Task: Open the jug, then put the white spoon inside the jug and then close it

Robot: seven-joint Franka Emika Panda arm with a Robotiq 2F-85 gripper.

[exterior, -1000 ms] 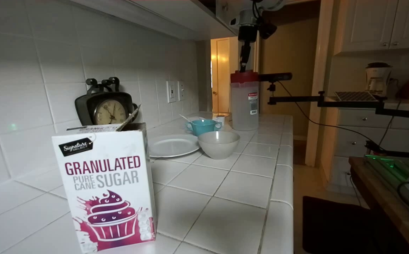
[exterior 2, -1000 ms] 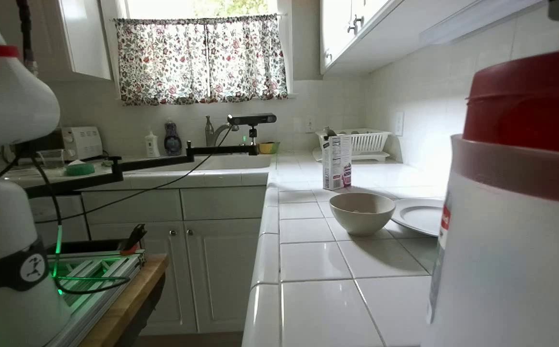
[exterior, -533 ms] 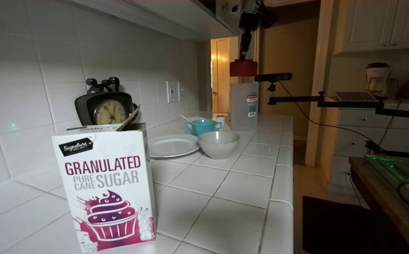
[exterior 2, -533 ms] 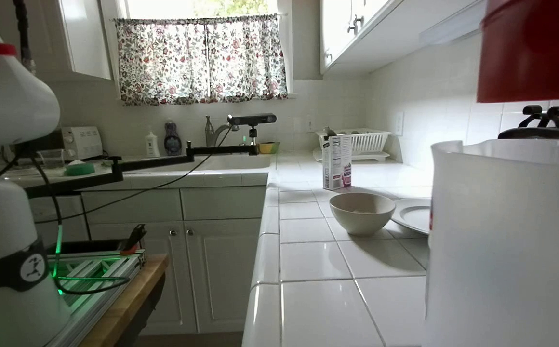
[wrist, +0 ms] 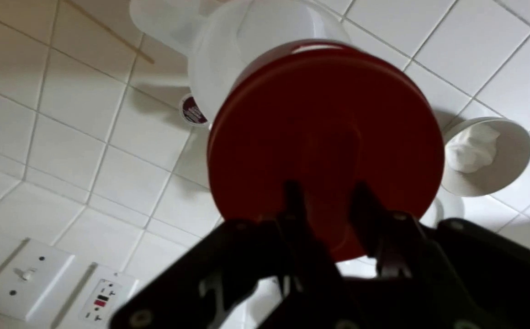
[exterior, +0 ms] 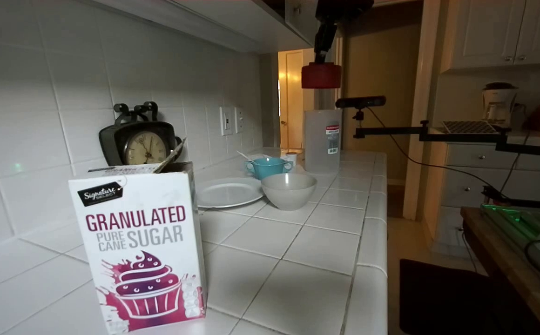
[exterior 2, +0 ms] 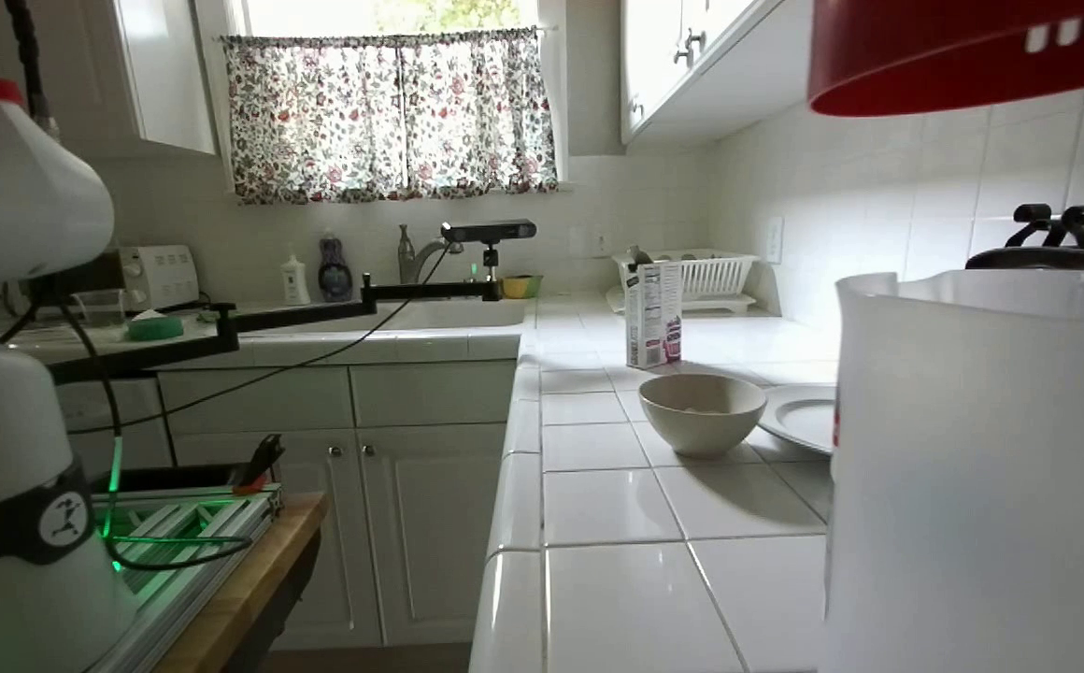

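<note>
Because the gripper (wrist: pixel 326 194) holds the lid (exterior: pixel 321 76) above and apart from the upright jug (exterior: pixel 321 139), opening is judged complete, while inserting the presumed spoon (exterior: pixel 243 155), tilted near the jug, and refitting the lid remain to be done.

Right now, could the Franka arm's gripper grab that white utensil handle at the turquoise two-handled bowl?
Probably not: the gripper is clamped on the red lid, holding it above the open translucent jug. In an exterior view, the white utensil handle looks unblocked, sticking up at the turquoise two-handled bowl.
</note>
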